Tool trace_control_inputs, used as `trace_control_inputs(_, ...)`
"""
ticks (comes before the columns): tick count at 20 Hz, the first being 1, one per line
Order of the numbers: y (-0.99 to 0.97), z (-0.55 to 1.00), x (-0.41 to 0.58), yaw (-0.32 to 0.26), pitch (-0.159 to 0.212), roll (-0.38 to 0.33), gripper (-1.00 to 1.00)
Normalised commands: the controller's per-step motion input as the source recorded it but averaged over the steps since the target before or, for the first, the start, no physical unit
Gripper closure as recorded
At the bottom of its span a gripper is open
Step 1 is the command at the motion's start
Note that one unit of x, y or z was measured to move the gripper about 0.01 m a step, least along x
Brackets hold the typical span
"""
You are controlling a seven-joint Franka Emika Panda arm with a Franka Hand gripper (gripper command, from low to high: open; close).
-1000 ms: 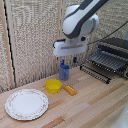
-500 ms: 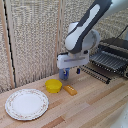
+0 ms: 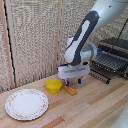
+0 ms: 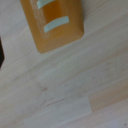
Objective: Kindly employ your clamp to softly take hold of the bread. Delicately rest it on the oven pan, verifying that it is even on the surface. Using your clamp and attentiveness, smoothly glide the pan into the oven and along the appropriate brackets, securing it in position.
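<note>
Since half a second ago the arm has come lower and a little toward the exterior view's right, so the tool now hangs close over the bread. Its short blue-tipped fingers stand wide apart, though the wrist view shows no fingers clearly, only a dark edge at one side.

Bread lies flat on the wooden table, just beside the yellow bowl and apart from the white plate. It is not yet held, as far as I can judge. In the wrist view the bread shows at the top edge: an orange-brown block with two pale stripes on its face and quite straight edges.

I think it is light and rather stiff, maybe a toy piece, with a smooth skin that could slip between hard pads. The best hold is probably across the narrow width, near the middle of its length, so it does not tilt when lifted. A soft closing should be enough.

The oven pan with its silvery bars sticks out from the oven at the exterior view's right, well apart from the bread.
</note>
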Motion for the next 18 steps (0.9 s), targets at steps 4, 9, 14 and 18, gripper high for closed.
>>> trace_control_inputs(4,0.00,-0.24,0.161,0.129,-0.015,-0.067,-1.00)
trace_control_inputs(9,0.00,-0.14,0.195,0.151,-0.037,-0.086,-1.00)
trace_control_inputs(14,0.07,-0.10,0.199,0.214,-0.007,-0.128,-1.00)
trace_control_inputs(18,0.12,-0.08,0.086,0.189,0.011,-0.082,1.00)
